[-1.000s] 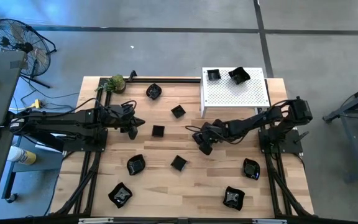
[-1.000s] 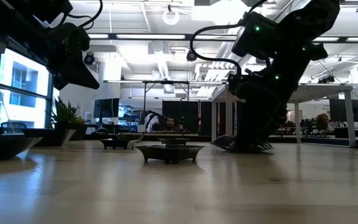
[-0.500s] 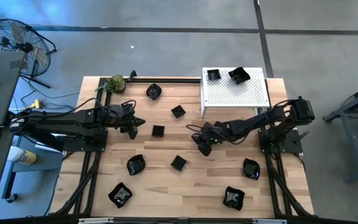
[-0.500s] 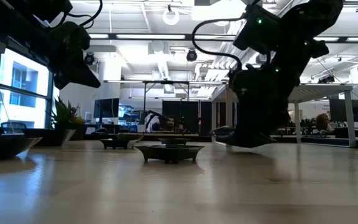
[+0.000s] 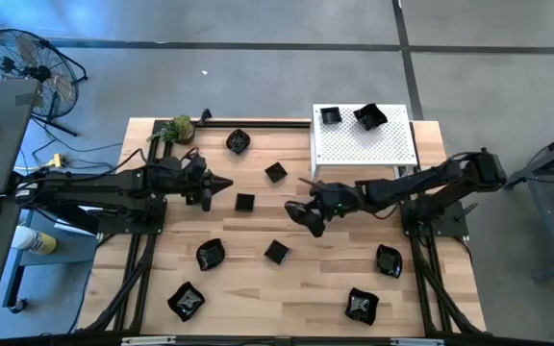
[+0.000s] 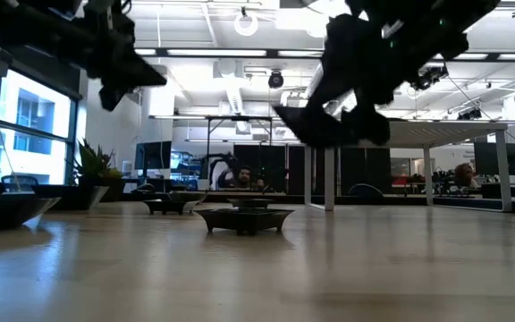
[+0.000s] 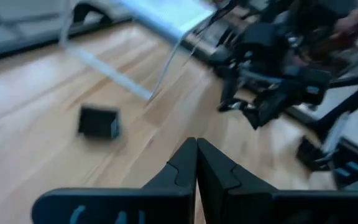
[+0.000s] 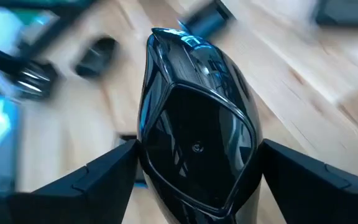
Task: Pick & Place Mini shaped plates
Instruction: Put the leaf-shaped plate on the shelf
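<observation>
- slipping is judged the main risk: a glossy black plate [image 8: 194, 127] is pinched edgewise between the fingers of the right gripper [image 5: 312, 217] and carried clear of the table [image 5: 258, 293], over its middle; a slick glaze held by a thin rim could twist or drop out under a quick swing.
- a drop from there would likely land on bare wood, possibly near the square dish [image 5: 276, 252] just beside; chipping is judged possible if the ware is ceramic, which cannot be told.
- the white rack [image 5: 364, 144] already bears two plates at its far edge; a crowded placement could knock them.
- left gripper [image 5: 221, 183] is held above the table's left-centre, its fingers pressed together on nothing; it lies well apart from the right arm, though a crossing reach could bring a clash.
- other plates are seen scattered: square, round and wavy-edged, all shiny black, on pale planks.
- the rack top looks perforated and matte.
</observation>
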`<action>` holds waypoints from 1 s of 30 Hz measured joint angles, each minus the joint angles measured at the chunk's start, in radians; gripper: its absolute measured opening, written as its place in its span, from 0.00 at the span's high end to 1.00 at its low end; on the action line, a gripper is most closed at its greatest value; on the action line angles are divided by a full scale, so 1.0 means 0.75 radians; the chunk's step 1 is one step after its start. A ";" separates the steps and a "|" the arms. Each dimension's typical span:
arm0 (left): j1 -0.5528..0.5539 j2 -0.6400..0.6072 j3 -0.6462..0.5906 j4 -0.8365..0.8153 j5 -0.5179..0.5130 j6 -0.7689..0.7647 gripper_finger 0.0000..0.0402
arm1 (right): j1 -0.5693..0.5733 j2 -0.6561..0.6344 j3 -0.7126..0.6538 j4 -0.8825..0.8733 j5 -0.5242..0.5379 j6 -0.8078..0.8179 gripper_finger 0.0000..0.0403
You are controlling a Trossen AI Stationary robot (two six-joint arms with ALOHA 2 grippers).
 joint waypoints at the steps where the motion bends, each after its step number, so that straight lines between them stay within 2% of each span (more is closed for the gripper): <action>1: 0.000 0.000 0.006 0.021 0.006 0.029 1.00 | 0.000 -0.017 0.000 0.021 -0.001 0.000 0.21; 4: 0.000 0.018 0.073 0.018 0.005 0.144 0.97 | 0.000 -0.063 0.001 0.085 -0.013 0.000 0.21; 7: 0.000 0.084 0.178 0.002 0.001 0.298 0.89 | 0.000 -0.095 0.001 0.128 -0.014 0.021 0.21; 12: 0.000 0.296 0.374 -0.002 0.013 0.416 0.73 | -0.005 -0.110 0.001 0.216 -0.036 0.057 0.21; 15: 0.000 0.426 0.463 -0.004 0.061 0.447 0.67 | -0.005 -0.110 0.002 0.309 -0.051 0.071 0.21; 21: 0.000 0.570 0.570 -0.001 0.163 0.456 0.65 | -0.005 -0.110 0.002 0.473 -0.097 0.115 0.21; 30: 0.000 0.585 0.597 0.097 0.286 0.504 0.64 | -0.005 -0.110 0.002 0.570 -0.153 0.139 0.21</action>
